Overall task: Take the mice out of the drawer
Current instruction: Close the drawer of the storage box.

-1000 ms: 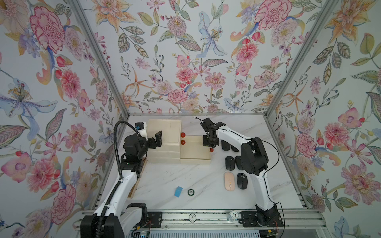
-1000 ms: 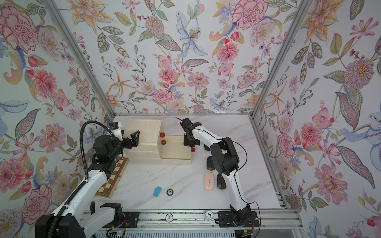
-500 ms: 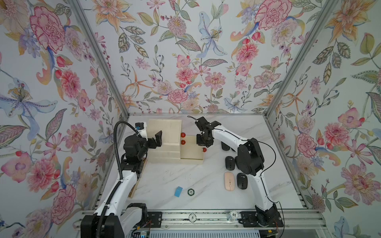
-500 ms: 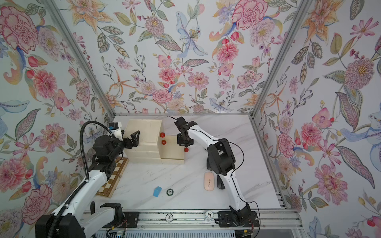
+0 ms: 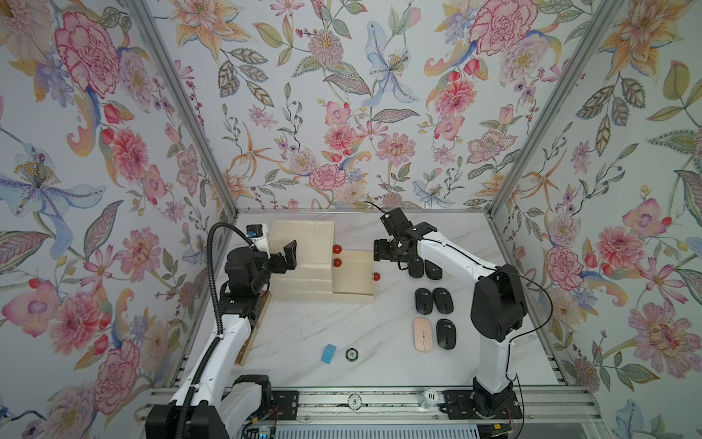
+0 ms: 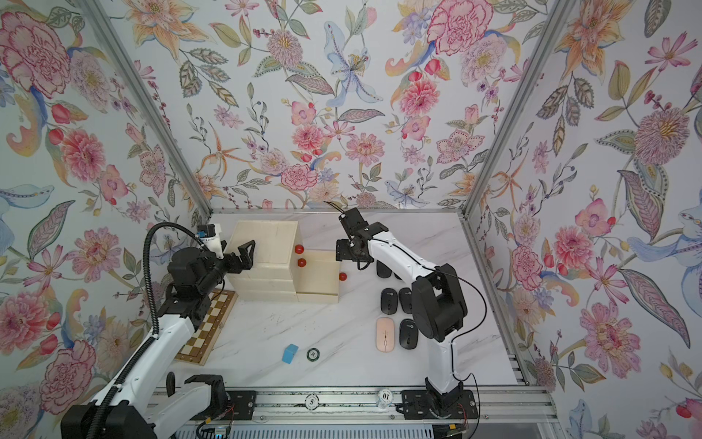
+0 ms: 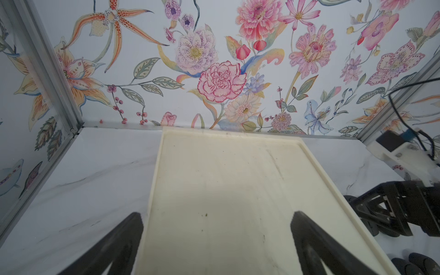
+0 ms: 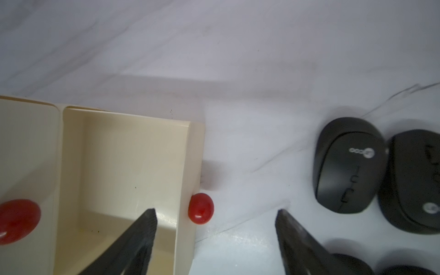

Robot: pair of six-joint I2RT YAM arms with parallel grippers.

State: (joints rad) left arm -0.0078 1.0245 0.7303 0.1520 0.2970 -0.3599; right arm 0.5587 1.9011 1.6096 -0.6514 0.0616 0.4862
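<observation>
Several black mice (image 5: 422,300) and one pale pink mouse (image 5: 423,329) lie in pairs on the marble, right of the cream drawer unit (image 5: 304,247). Its bottom drawer (image 5: 351,292) stands partly out and shows no mouse inside; in the right wrist view its wall (image 8: 188,166) and floor are bare. My right gripper (image 8: 215,214) hangs open over the drawer's red knob (image 8: 200,208), touching nothing, with two black mice (image 8: 348,166) just beside it. My left gripper (image 7: 216,216) is open above the unit's flat top.
A blue block (image 5: 329,353) and a round black-and-white chip (image 5: 352,354) lie near the front edge. A chessboard (image 6: 207,327) lies under the left arm. Two red knobs (image 5: 337,249) mark the shut upper drawers. Flowered walls close in three sides.
The right gripper, shut on the bottom drawer's knob a second ago, slid the drawer left, further into the unit, then opened and let go. The left arm has stayed still.
</observation>
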